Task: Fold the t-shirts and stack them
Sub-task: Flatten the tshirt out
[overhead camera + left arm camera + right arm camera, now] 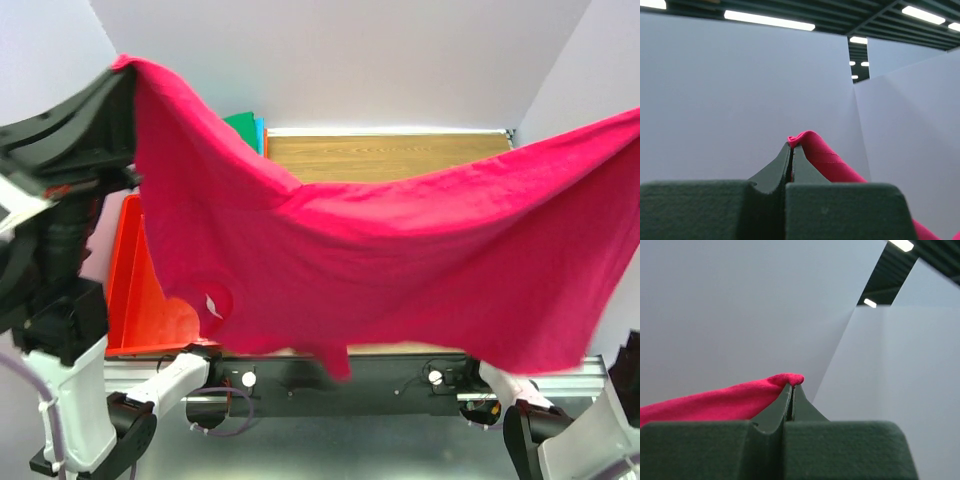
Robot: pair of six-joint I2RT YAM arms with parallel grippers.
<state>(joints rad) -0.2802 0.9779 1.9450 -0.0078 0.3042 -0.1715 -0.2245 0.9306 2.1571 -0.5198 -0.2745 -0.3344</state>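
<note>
While both my pincers are clenched on cloth, the pink shirt (400,260) hangs in the air between them, spread across the middle of the top view, above the table (400,158) and not resting on it. My left pincer (792,146) pinches a small bunched corner at the upper left of that view. My right pincer (791,384) bites a similar nub of fabric, but its end of the shirt runs off the right edge there, so only the wrist view shows that grip.

Each hold looks to me like a thin fold at the very fingertips. If I stretch the span harder or drop fast, one corner could slip free and the shirt would swing down to one side, perhaps over the tray (125,270) at the left. The middle sags and the lower hem hangs past the near table edge at the bottom, so laying it down from here could leave it crumpled or half off the table.

The cloth is a soft, matte, limp knit with loose diagonal creases, and the collar opening with a white label shows at lower left. Behind it, at upper left, a stack (245,128) of flat folded pieces shows green and teal edges. The tray is smooth, hard orange-red plastic, and the table has a wood grain.
</note>
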